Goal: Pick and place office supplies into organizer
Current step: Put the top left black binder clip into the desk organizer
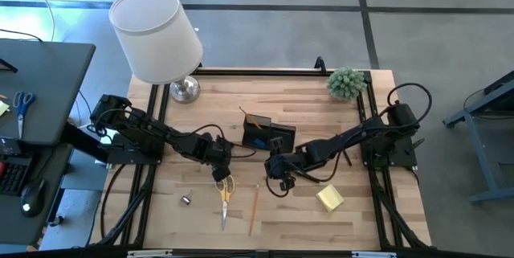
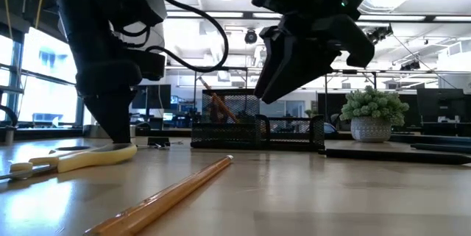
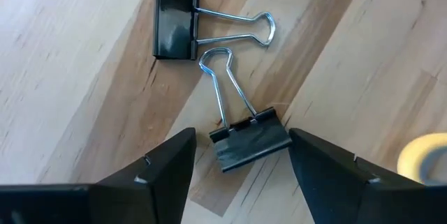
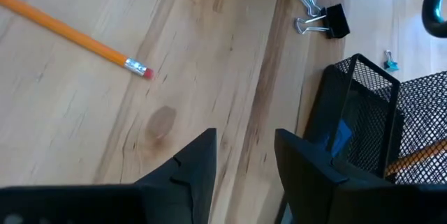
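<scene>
My left gripper (image 3: 241, 151) is open and low over the table, its fingers on either side of a black binder clip (image 3: 250, 142). A second binder clip (image 3: 174, 18) lies just beyond. The yellow-handled scissors (image 1: 225, 190) lie flat beside that gripper (image 1: 220, 167), handles toward it. My right gripper (image 4: 246, 147) is open and hangs above bare wood (image 2: 294, 67), near the black mesh organizer (image 1: 265, 133). A pencil (image 1: 254, 208) and the yellow sticky-note pad (image 1: 329, 198) lie on the table. A pencil (image 4: 419, 155) and a blue piece (image 4: 339, 140) show inside the organizer. My left gripper comes down from above with its open fingers (image 3: 174, 165) flanking the nearer clip's black body (image 3: 230, 151), which lies flat on the table. Whether either finger touches the clip, I cannot tell.
A white-shaded lamp (image 1: 157, 33) stands at the far left corner and a small potted plant (image 1: 347, 83) at the far right. A tiny clip (image 1: 185, 200) lies near the left front. A small blue clip (image 4: 391, 60) lies by the organizer. Bare wood lies along the near edge.
</scene>
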### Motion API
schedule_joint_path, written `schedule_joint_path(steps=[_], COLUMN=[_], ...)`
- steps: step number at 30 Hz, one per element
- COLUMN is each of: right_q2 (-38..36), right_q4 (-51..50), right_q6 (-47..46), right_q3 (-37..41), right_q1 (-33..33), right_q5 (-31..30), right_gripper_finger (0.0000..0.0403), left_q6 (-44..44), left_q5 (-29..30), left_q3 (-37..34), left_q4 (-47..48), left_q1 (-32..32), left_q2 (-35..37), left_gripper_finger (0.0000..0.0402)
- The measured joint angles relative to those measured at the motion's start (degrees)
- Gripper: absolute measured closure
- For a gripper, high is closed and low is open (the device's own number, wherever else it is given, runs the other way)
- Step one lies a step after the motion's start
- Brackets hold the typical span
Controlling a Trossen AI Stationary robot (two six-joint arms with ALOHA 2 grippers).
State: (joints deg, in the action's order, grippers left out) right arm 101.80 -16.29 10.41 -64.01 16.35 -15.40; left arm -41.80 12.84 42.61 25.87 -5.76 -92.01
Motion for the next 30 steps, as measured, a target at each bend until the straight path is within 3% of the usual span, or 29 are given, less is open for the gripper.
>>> schedule_joint_path(steps=[6, 13, 19, 22, 26, 30], right_q2=[0.00, 0.00, 0.02, 0.02, 0.02, 0.02], right_q4=[0.01, -0.22, -1.30, -2.15, -2.72, -3.20], right_q6=[-1.18, -3.73, -5.46, -5.51, -5.69, -7.45], right_q3=[0.00, 0.00, 0.00, 0.00, 0.00, 0.00], right_q1=[0.16, 0.27, 1.00, 1.81, 2.95, 3.74], right_q5=[0.00, -0.02, -0.21, -0.80, -1.07, -2.04], right_gripper_finger=[0.0263, 0.0263, 0.0263, 0.0263, 0.0263, 0.0263], left_q6=[0.83, 3.90, 5.86, 8.80, 16.68, 23.19], left_q5=[0.41, 0.29, -1.11, -1.71, 2.71, 7.49], left_q3=[-0.03, -0.03, 0.52, 2.47, 8.00, 12.96], left_q4=[0.05, 0.44, 1.62, 3.87, 4.48, 5.62], left_q1=[0.02, 0.07, 0.13, 0.17, 0.15, 0.13], left_q2=[-0.04, 0.02, -0.04, -0.36, -0.29, -0.26], left_gripper_finger=[0.0199, 0.0295, 0.0294, 0.0263, 0.0240, 0.0259])
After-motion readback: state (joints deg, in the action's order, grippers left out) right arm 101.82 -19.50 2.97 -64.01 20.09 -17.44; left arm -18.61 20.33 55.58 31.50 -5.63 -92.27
